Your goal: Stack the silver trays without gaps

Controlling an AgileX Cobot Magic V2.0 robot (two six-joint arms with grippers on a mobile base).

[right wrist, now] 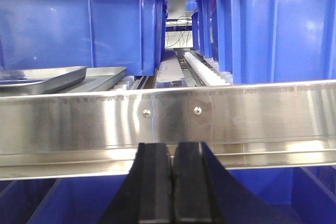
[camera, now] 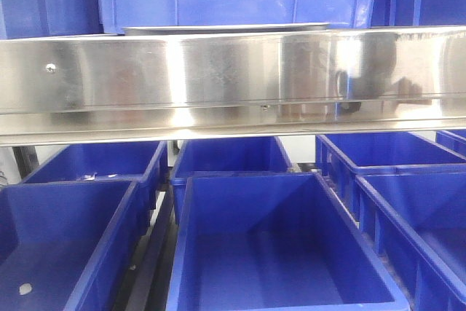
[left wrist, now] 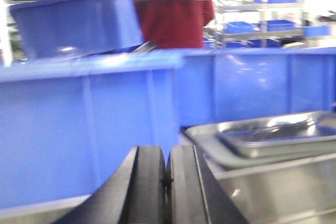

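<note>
Trays [left wrist: 273,135] nested — upper tilted in lower; blue bins [camera: 284,253] beneath look empty.

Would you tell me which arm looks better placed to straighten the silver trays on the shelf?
Probably the left. The left gripper, shut and empty, sits close beside the silver trays, above the shelf rail. The right gripper, also shut, sits below the shelf rail, with the trays off to its side.
</note>
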